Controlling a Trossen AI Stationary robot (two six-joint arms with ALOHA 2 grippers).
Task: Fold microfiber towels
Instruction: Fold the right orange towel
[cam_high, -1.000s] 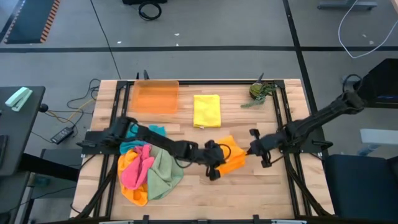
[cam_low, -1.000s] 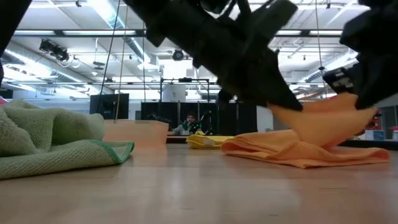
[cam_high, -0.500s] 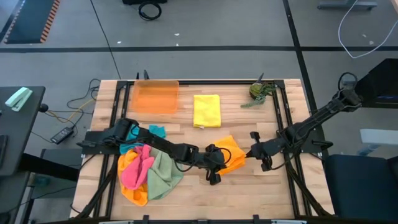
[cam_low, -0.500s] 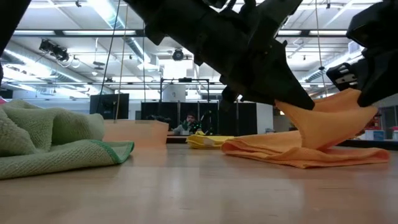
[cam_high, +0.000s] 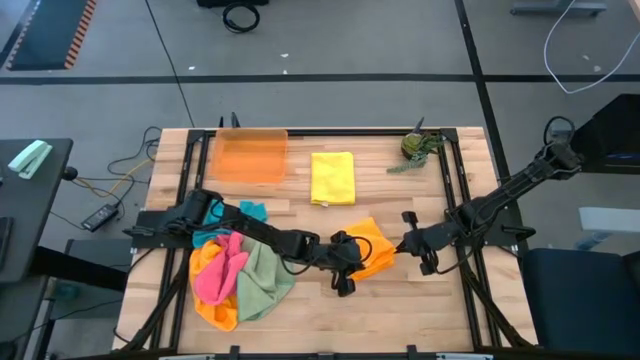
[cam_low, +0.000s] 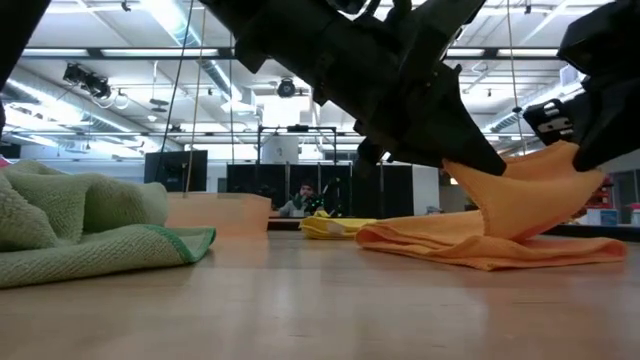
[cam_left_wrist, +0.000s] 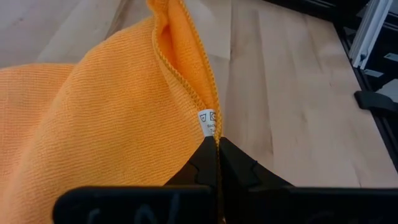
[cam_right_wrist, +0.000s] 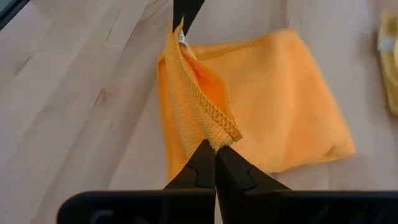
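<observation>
An orange microfiber towel (cam_high: 372, 246) lies mid-table, with one edge raised between my two grippers. My left gripper (cam_high: 352, 262) is shut on that edge beside the white tag (cam_left_wrist: 207, 122). My right gripper (cam_high: 402, 242) is shut on the same edge farther right. In the low view the raised flap (cam_low: 520, 190) spans between both grippers, and the rest of the cloth (cam_low: 480, 245) lies flat on the wood. A folded yellow towel (cam_high: 332, 178) lies flat toward the far edge. A heap of pink, green, orange and teal towels (cam_high: 238, 280) sits at the near left. My left gripper pinches the orange towel's hemmed edge (cam_left_wrist: 211, 134) between its two fingers, right below the white tag. It comes slanting down from the table's left. That edge is lifted and the cloth falls away from it to the table. My right gripper pinches the hemmed edge near a corner (cam_right_wrist: 219, 132) between its two fingers, slanting down from the table's right. One layer or several, I cannot tell. The held part stands clear of the table and the towel's body (cam_right_wrist: 280, 106) lies on the wood.
A translucent orange tray (cam_high: 250, 155) stands at the far left, and a small green plant-like object (cam_high: 418, 147) at the far right. Bare wood (cam_high: 400, 300) lies along the near right. Black frame rails (cam_high: 455, 190) border the table.
Both grippers have stayed shut on the orange towel's raised edge. My left gripper has moved slightly, and the raised flap has shifted a little with it. The rest of the towel stays flat on the table.
</observation>
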